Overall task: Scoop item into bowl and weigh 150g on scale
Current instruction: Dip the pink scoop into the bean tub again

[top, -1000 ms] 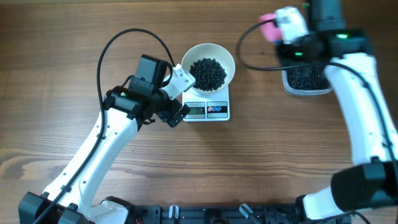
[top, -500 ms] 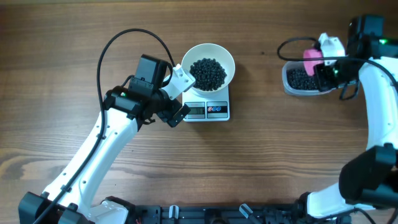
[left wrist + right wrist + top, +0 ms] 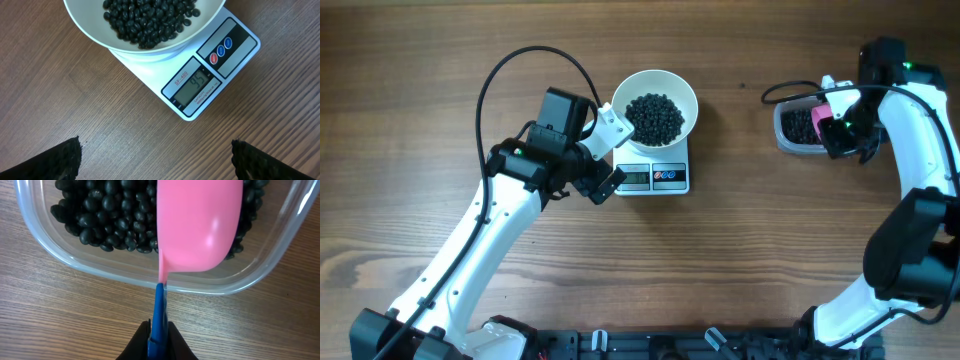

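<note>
Pink scoop over half-hidden black beans

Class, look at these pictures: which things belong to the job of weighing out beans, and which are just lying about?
Belong to the job: black beans, white bowl, kitchen scale, clear tub, pink scoop.
Just lying about: a black cable loop from the rig; no stray objects show.
</note>
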Robot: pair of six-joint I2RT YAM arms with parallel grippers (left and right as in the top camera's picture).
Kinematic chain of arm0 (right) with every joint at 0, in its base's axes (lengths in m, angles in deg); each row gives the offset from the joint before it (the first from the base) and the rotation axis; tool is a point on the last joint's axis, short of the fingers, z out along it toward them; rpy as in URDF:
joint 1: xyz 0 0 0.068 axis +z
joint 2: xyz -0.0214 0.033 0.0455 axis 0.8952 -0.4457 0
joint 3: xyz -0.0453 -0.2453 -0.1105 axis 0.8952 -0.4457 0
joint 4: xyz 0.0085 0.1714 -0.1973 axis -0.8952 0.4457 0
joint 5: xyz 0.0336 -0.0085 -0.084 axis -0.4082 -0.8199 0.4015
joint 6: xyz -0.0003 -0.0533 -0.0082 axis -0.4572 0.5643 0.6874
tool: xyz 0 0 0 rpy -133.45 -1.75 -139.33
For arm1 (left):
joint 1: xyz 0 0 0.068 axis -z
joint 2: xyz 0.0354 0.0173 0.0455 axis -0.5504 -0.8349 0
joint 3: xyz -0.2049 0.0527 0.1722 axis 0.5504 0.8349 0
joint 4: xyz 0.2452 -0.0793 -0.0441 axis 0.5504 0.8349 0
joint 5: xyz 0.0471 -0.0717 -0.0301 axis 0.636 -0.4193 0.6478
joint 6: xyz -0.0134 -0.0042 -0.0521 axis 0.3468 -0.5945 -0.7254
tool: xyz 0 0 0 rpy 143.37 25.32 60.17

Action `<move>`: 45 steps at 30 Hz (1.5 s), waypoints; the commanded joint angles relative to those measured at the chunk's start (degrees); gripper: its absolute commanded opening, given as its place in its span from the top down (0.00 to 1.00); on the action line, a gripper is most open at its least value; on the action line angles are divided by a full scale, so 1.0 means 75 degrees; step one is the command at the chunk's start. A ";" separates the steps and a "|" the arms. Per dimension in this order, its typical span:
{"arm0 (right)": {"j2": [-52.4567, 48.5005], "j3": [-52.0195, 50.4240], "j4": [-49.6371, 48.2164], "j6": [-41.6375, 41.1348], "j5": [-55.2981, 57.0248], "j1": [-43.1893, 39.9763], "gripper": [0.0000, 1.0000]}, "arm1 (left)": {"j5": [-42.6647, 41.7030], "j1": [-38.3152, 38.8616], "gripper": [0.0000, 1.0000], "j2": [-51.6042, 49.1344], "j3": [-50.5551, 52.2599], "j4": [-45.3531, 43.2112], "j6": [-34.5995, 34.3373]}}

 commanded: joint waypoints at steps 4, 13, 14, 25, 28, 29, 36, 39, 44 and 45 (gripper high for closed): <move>-0.0326 -0.0029 0.0219 0.0373 -0.0093 0.0356 0.96 | -0.0119 -0.0015 0.00 0.0064 0.0026 0.0006 0.0152; -0.0326 -0.0026 0.0772 0.0417 -0.1084 0.0653 0.96 | -0.0119 -0.0015 0.00 0.0064 0.0029 0.0006 0.0152; -0.0326 -0.0026 0.0822 0.0414 -0.1212 0.0635 0.96 | -0.0119 -0.0015 0.00 0.0064 0.0029 0.0006 0.0152; -0.0326 -0.0026 0.0959 0.0207 -0.2419 0.0184 0.96 | -0.0119 -0.0015 0.00 0.0064 0.0029 0.0006 0.0152; -0.0326 -0.0026 0.0959 0.0149 -0.2658 -0.0073 0.96 | -0.0119 -0.0015 0.00 0.0064 0.0026 0.0006 0.0152; -0.0326 -0.0026 0.0956 0.0052 -0.2699 -0.0224 0.96 | -0.0119 -0.0015 0.00 0.0064 0.0026 0.0006 0.0152; -0.0326 -0.0026 0.0813 0.0041 -0.3547 -0.1282 0.96 | -0.0119 -0.0015 0.00 0.0064 0.0026 0.0006 0.0152; -0.0326 -0.0026 0.0714 0.0154 -0.4197 -0.1638 0.96 | -0.0119 -0.0015 0.00 0.0064 0.0026 0.0006 0.0152; -0.0326 -0.0026 0.0772 0.0592 -0.5563 -0.2011 0.96 | -0.0119 -0.0015 0.00 0.0064 0.0026 0.0006 0.0152; -0.0326 -0.0026 0.0799 0.0711 -0.5861 -0.2020 0.96 | -0.0119 -0.0015 0.00 0.0064 0.0026 0.0006 0.0152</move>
